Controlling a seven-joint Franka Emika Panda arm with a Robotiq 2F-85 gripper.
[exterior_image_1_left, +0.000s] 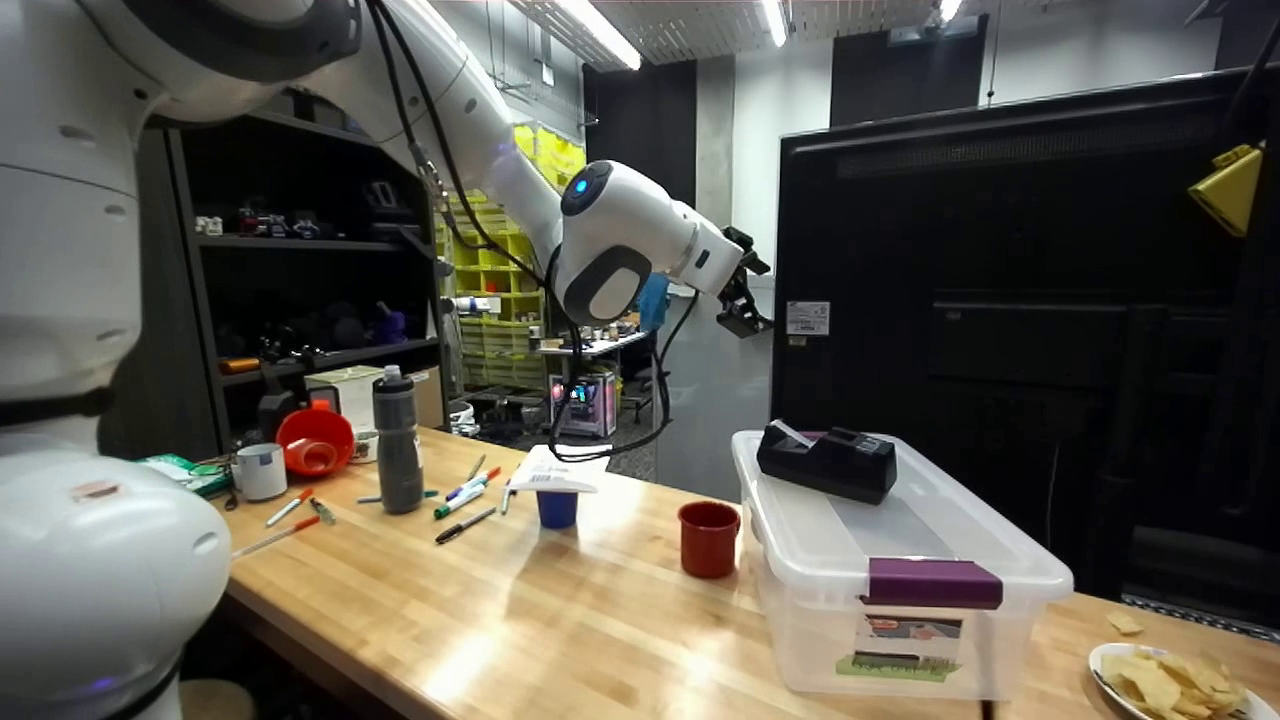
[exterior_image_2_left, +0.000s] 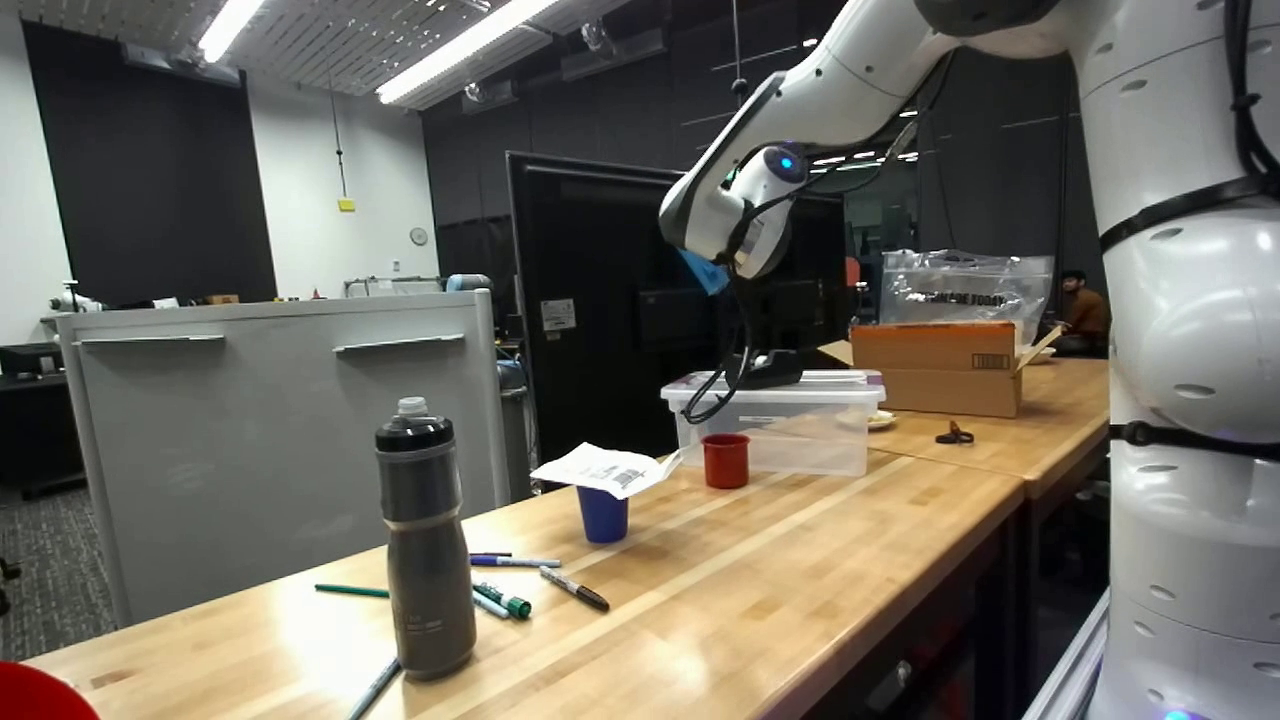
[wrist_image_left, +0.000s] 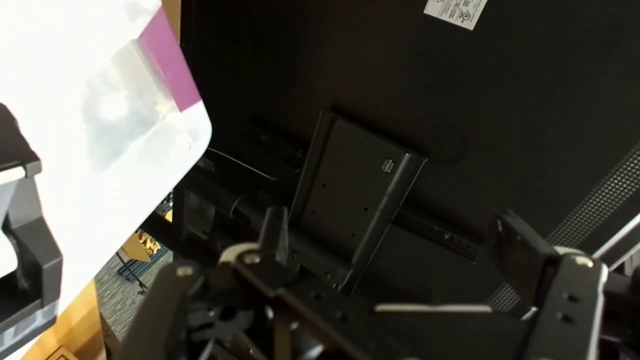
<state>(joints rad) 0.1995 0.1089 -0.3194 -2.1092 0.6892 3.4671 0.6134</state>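
My tool (wrist_image_left: 392, 220), spread and empty, hangs higher than the lidded bin (exterior_image_1_left: 815, 640) bearing the tape dispenser (exterior_image_1_left: 830, 466); nothing grasped yet.

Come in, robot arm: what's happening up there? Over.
Gripper open, empty, up in the air. Black tape dispenser unheld, atop clear plastic box. Big black screen possibly in the way; gap unclear.

Purple-latched bin (exterior_image_1_left: 815, 640), one; tape dispenser (exterior_image_1_left: 832, 466), one; dark-red mug (exterior_image_1_left: 708, 545), one; blue cup (exterior_image_1_left: 557, 510), one; bottle (exterior_image_1_left: 399, 455), one, by my count.
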